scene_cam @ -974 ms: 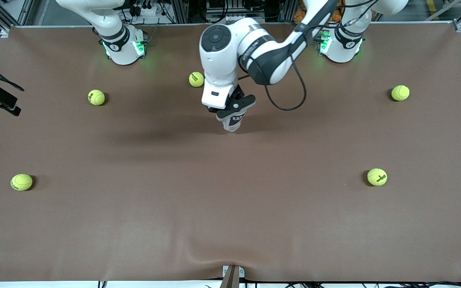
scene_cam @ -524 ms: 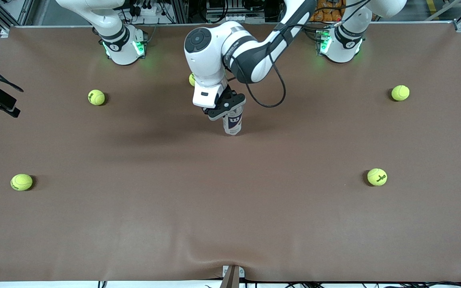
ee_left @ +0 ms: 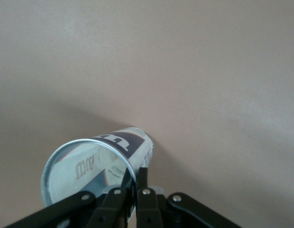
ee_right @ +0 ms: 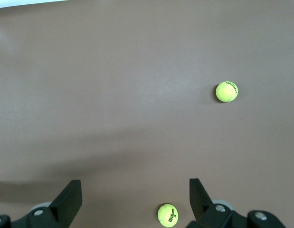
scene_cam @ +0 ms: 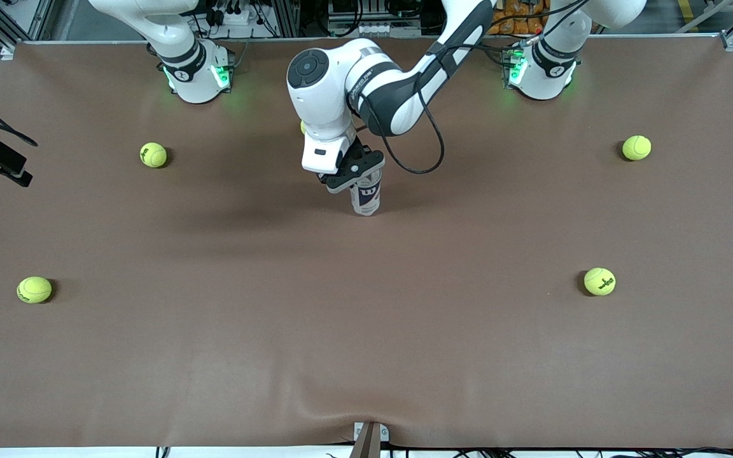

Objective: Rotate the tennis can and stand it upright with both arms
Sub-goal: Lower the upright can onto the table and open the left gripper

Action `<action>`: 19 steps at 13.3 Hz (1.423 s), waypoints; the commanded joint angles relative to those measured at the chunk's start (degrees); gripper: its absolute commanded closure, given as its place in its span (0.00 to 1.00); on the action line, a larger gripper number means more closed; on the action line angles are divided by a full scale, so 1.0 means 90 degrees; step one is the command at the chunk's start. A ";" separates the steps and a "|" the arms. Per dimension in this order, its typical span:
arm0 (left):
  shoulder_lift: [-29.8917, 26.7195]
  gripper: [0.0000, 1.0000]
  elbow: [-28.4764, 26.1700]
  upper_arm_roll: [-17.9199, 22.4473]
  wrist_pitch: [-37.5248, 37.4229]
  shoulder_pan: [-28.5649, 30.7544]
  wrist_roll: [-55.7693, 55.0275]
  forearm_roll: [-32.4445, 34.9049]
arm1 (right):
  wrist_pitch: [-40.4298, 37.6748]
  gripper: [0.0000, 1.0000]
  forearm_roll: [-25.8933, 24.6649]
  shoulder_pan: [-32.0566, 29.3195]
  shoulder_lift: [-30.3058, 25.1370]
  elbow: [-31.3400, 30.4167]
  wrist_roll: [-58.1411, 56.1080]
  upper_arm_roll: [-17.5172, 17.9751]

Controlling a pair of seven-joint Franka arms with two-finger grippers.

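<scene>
Tennis can [scene_cam: 366, 198] stands near the middle of the brown bench [scene_cam: 366, 331] in the front view, close to upright, its navy band and white logo facing the camera; its top is covered by the left pincer [scene_cam: 355, 173], which reaches down from the left arm [scene_cam: 398, 95] and pinches the can's rim. Yellow-green felt tennis balls [scene_cam: 599, 281] lie scattered well apart from the can, one largely hidden by the left arm's wrist. The right arm [scene_cam: 169, 32] waits near its base, its hand cut off by the frame's left edge. From the left wrist view, the can [ee_left: 101, 171] is a slim tube seen down its open mouth, a thin silver rim ringing a translucent wall with print showing through; black fingers [ee_left: 143, 199] close on that rim. From the right wrist view, the right pincer [ee_right: 135, 199] hangs spread wide over the matte cloth, with two balls [ee_right: 226, 91] on the bench below.
</scene>
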 commanded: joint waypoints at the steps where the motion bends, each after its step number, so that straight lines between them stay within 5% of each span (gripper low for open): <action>1: 0.0126 0.90 0.0193 0.0058 -0.0101 -0.0070 -0.0096 0.0162 | 0.0024 0.00 0.0114 -0.0143 -0.0031 -0.0013 0.0053 0.0099; 6: 0.0146 0.81 0.0202 0.0058 -0.0091 -0.0070 -0.0106 0.0171 | 0.0024 0.00 0.0114 -0.0123 0.0027 -0.0013 0.0053 0.0099; 7: 0.0127 0.65 0.0193 0.0049 -0.0091 -0.0070 -0.0106 0.0171 | 0.0024 0.00 0.0114 -0.0123 0.0027 -0.0013 0.0053 0.0109; 9: 0.0088 0.50 0.0193 0.0049 -0.0101 -0.0070 -0.0125 0.0171 | 0.0024 0.00 0.0114 -0.0123 0.0027 -0.0013 0.0053 0.0099; 14: -0.0400 0.25 0.0193 0.0029 -0.0695 -0.0021 -0.0067 0.0103 | 0.0014 0.00 0.0105 -0.0094 0.0037 -0.0033 0.0062 0.0109; 17: -0.0664 0.19 0.0202 0.0039 -0.1116 0.0076 0.0108 0.0113 | -0.0005 0.00 0.0105 -0.0025 0.0037 -0.0052 0.0111 0.0119; 18: -0.0790 0.01 0.0202 0.0029 -0.1136 0.0309 0.0312 0.0093 | -0.0005 0.00 0.0105 -0.0006 0.0047 -0.0062 0.0121 0.0128; 19: -0.0917 0.00 0.0202 0.0029 -0.1136 0.0504 0.0527 0.0074 | -0.0005 0.00 0.0105 0.0023 0.0047 -0.0062 0.0121 0.0128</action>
